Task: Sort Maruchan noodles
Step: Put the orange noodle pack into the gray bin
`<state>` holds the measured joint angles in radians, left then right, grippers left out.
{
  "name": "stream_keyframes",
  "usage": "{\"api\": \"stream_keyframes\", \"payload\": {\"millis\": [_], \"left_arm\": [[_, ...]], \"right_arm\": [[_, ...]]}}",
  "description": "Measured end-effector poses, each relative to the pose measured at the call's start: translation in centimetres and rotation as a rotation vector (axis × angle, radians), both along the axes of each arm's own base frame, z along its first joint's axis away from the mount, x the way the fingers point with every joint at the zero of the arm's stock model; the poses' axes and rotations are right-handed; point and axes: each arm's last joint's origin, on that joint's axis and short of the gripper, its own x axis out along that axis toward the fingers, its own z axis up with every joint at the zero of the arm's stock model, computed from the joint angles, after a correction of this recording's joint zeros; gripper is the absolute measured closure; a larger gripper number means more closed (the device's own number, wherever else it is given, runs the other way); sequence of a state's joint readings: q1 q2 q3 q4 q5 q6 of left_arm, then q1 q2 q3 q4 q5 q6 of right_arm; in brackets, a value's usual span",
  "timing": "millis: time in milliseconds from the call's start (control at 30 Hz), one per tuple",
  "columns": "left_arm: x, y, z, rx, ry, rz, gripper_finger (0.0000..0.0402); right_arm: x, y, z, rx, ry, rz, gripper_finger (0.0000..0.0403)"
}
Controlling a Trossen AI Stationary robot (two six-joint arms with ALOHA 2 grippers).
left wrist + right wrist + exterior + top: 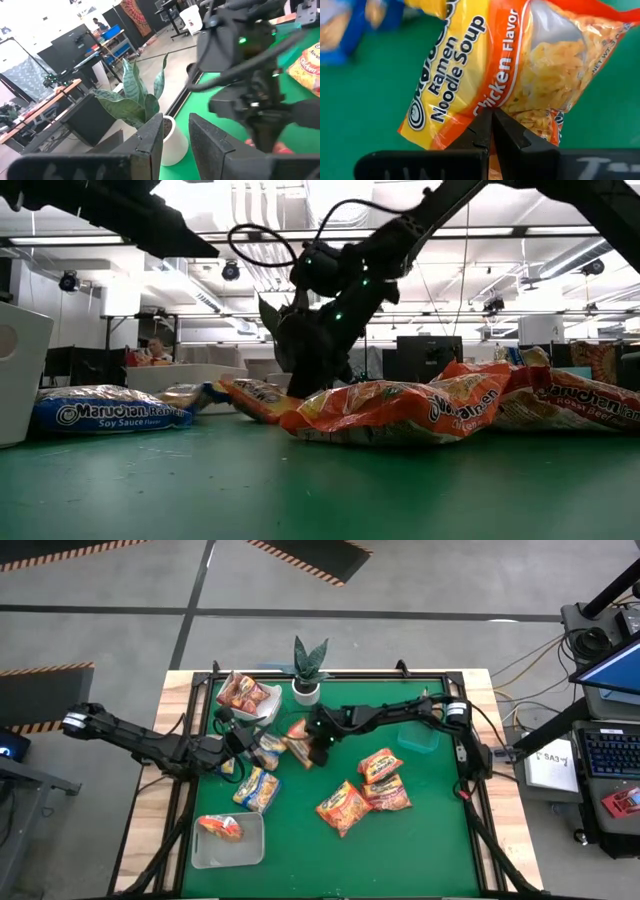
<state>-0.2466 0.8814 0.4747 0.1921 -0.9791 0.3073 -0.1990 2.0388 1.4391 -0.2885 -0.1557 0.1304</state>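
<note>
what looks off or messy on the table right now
Nothing is spilled or torn. The right gripper pinches an orange chicken packet by its edge, jaws shut, so it hangs crooked. The other packets lie loose and overlapping.

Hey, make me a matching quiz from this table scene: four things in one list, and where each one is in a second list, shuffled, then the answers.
Things
1. chicken flavor packet
2. potted plant
3. soy sauce packet
4. front-left tray

Places or states
A. at the mat's back edge
B. holds one orange-red packet
C. pinched in the shut right gripper
D. flat on the mat, blue wrapper

Pairs: 1-C, 2-A, 3-D, 4-B
</note>
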Motion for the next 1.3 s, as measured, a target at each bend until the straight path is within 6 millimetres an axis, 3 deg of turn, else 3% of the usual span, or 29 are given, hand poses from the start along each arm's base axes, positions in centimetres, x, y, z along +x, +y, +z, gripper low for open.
{"api": "stream_keyframes", "payload": {"millis": [333,433,667,833,967,1300], "left_arm": [[0.8,-0.3,0.0,-0.044,-0.022,-0.082,0.0325],[1.5,-0.8,0.3,-0.115,-0.051,-0.187,0.0325],[3.7,-1.6,-1.1,-0.318,-0.075,-0.259,0.0325],[5.1,-1.9,-3.2,-0.491,-0.129,-0.179,0.0318],[5.8,-2.1,-4.3,-0.6,-0.165,-0.136,0.0287],[8.1,-2.3,-6.4,-0.656,-0.144,-0.074,0.0198]], "right_arm": [[-2.3,5.9,3.5,0.004,0.052,0.15,0.0394],[-4.0,6.6,5.2,-0.007,0.006,0.16,0.0394],[-8.4,7.1,6.2,-0.031,-0.182,0.165,0.0394],[-10.1,7.2,4.5,-0.017,-0.355,0.126,0.0394],[-10.6,7.2,3.3,-0.016,-0.453,0.115,0.0394],[-9.2,6.8,-0.6,-0.104,-0.388,0.017,0.0394]]}}
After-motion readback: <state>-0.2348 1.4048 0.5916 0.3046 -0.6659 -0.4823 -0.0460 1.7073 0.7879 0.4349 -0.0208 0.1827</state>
